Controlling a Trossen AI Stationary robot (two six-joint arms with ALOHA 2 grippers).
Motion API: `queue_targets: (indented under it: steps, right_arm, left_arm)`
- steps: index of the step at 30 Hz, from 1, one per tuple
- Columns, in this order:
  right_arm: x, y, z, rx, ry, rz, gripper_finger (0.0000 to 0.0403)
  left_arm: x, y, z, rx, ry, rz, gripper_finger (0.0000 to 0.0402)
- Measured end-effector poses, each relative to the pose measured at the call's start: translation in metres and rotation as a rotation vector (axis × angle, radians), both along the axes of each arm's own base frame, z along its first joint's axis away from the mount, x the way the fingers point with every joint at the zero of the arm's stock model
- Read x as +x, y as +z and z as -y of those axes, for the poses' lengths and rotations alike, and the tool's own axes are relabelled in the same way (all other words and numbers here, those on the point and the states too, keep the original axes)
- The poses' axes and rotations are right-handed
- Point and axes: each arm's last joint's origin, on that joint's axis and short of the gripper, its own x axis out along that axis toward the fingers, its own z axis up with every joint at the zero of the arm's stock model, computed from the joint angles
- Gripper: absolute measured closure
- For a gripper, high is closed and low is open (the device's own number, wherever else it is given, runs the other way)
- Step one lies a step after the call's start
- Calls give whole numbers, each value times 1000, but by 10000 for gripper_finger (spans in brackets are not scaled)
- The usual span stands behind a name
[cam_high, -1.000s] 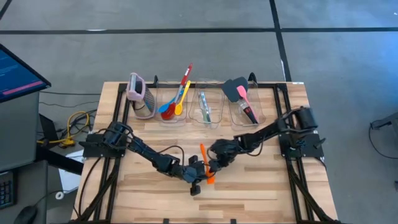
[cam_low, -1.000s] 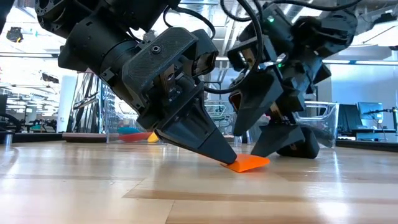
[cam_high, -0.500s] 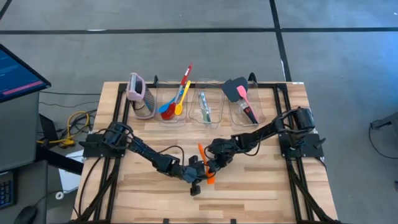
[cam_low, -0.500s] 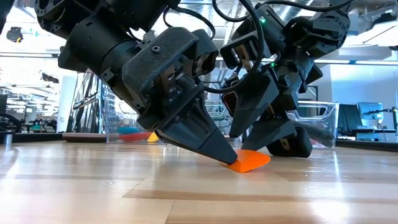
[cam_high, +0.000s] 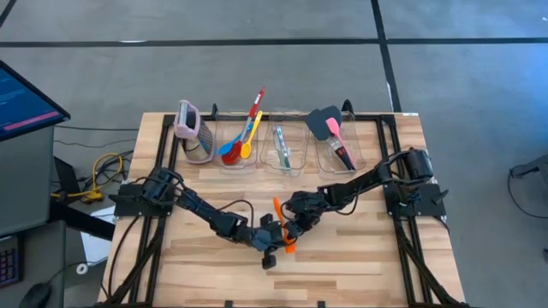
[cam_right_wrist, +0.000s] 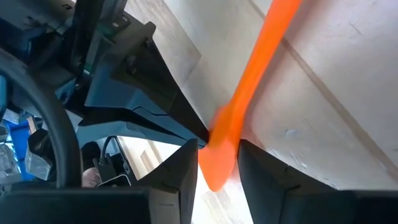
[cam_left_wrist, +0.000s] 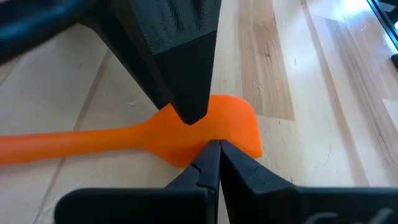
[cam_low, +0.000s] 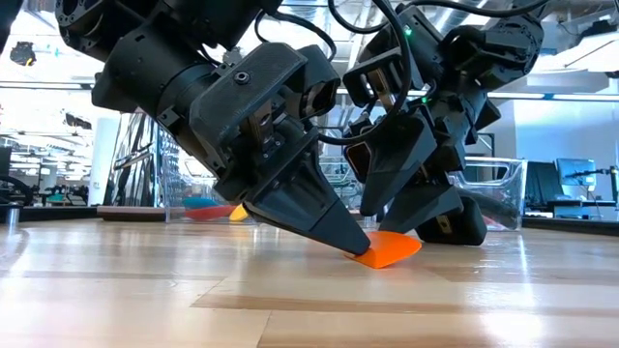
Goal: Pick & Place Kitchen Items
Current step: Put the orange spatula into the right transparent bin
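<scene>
An orange spatula lies flat on the wooden table near its middle, its blade toward the near edge. My left gripper is shut, with its tips at the blade's edge. My right gripper is open and comes down from the far right. Its fingers stand on either side of the spatula where the neck widens into the blade. In the low view both grippers, left and right, slant down onto the blade. My left gripper presses its shut fingertips against the edge of the blade, slanting down from the table's left; the blade stays on the table. My right gripper has one fingertip at the opposite edge, where neck meets blade; whether the other finger touches, I cannot tell.
Three clear bins stand along the far edge: one with red, blue and yellow spoons, one with a clear-teal tool, one with black and pink spatulas. A pink-topped grater stands left of them. Bare wood lies near the front edge.
My right gripper has shifted a little and partly closed, so its fingers now stand around the spatula's blade. The left gripper has stayed where it was; the spatula has turned and tilted a little.
</scene>
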Motion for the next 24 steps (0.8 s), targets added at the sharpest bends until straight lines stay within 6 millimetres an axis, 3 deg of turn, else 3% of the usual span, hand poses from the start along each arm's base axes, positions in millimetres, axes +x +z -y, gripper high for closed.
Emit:
queue_targets:
  steps: [17, 21, 24]
  right_arm:
    - [8, 5, -3, -14, 44, 5, 299]
    - [7, 5, -3, -30, 57, 11, 327]
    - [7, 5, -3, -48, 79, 25, 371]
  left_arm:
    - [4, 1, -7, 16, -6, 18, 400]
    - [4, 1, -7, 19, -2, 20, 400]
    - [4, 2, -7, 19, -1, 22, 400]
